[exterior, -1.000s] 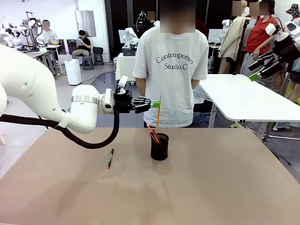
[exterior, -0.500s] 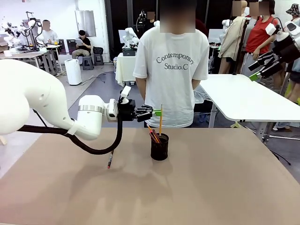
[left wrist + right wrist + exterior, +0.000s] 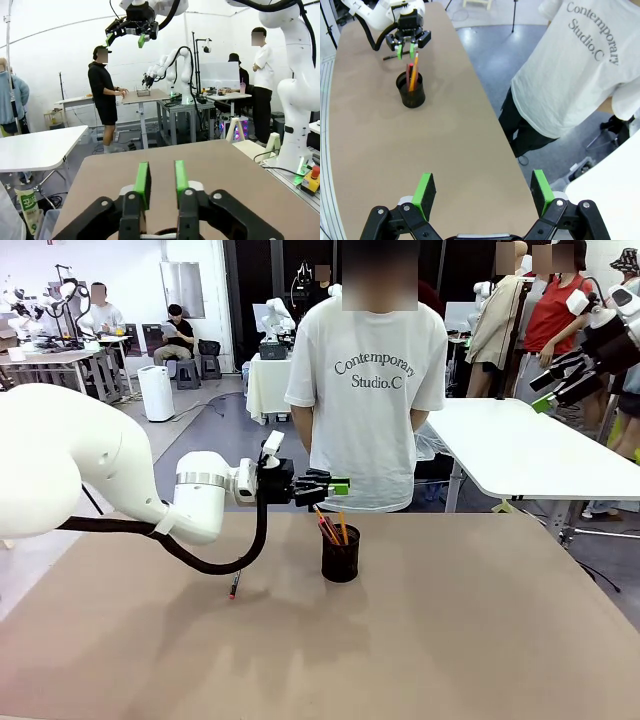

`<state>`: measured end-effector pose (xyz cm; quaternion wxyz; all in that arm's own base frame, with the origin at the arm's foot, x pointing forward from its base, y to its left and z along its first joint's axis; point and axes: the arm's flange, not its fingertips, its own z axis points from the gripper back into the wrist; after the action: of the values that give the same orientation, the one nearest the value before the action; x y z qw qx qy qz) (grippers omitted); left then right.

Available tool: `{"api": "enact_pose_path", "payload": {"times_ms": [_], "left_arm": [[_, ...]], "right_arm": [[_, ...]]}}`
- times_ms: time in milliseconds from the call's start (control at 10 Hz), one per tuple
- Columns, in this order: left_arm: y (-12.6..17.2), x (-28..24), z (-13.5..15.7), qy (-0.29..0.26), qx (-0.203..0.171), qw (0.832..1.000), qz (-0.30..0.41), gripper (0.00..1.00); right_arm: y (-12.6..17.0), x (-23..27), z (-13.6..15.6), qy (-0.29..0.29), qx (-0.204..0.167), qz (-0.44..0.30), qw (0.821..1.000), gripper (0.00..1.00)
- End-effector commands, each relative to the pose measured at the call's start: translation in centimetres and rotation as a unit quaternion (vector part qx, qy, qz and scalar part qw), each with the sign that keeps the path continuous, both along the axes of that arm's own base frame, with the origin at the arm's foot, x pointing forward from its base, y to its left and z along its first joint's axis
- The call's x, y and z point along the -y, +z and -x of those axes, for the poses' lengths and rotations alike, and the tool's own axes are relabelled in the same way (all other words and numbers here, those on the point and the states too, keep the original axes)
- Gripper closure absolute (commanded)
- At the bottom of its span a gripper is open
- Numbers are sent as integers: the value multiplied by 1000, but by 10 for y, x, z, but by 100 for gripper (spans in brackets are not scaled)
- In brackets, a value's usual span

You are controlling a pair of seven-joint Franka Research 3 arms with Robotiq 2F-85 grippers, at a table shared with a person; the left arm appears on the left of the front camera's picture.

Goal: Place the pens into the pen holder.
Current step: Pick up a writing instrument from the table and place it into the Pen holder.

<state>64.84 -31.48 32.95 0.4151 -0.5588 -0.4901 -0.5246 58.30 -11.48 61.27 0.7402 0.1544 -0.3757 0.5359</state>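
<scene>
Step in hand: the drop into the pen holder (image 3: pixel 340 558) looks just finished. The yellow-orange pencil (image 3: pixel 343 528) stands inside it, free of the gripper above. One pen is not yet stowed.
Next move: I judge the left arm must lift clear of the pen holder, swing to the loose pen, point its fingers down at the table (image 3: pixel 480 640) and open wider to take the thin barrel across its middle.
Left arm (image 3: pixel 100 470): reaches in nearly level, forearm and wrist horizontal, a black cable (image 3: pixel 240 550) looping beneath it to the left of the pen holder.
Right arm (image 3: pixel 605 335): raised high and well apart from the pen holder, off to its right and idle.
Right gripper (image 3: pixel 483 189): jaws spread wide with nothing between them, looking down at the table from far off the pen holder.
Left gripper (image 3: pixel 338 485): directly above the pen holder, fingers pointing sideways. The green pads (image 3: pixel 143 178) stand a narrow slot apart and hold nothing.
Pens in holder (image 3: pixel 325 527): dark ones with red ends lean left beside the pencil.
Loose pen (image 3: pixel 233 588): lies flat on the table well left of the pen holder, partly behind the cable.
</scene>
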Motion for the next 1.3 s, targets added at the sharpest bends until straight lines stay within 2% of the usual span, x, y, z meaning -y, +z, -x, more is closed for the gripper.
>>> {"api": "enact_pose_path", "payload": {"times_ms": [0, 100, 200, 600, 700, 800, 1200], "left_arm": [[9, -1, -3, -12, -4, 1000, 6, 23], [8, -1, -3, -14, -5, 1000, 6, 3], [8, -1, -2, -15, -6, 1000, 5, 0], [14, -1, 4, -14, -1, 1000, -14, 0], [16, -2, 5, 0, -10, 1000, -12, 0], [6, 1, 0, -8, 1, 1000, -1, 0], [6, 1, 0, -8, 1, 1000, -1, 0]], "right_arm": [[0, 0, 1, 0, 2, 9, 1000, 0], [0, 0, 1, 0, 2, 9, 1000, 0], [0, 0, 1, 0, 2, 9, 1000, 0], [0, 0, 1, 0, 2, 9, 1000, 0], [0, 0, 1, 0, 2, 9, 1000, 0], [0, 0, 1, 0, 2, 9, 1000, 0], [0, 0, 1, 0, 2, 9, 1000, 0]]}}
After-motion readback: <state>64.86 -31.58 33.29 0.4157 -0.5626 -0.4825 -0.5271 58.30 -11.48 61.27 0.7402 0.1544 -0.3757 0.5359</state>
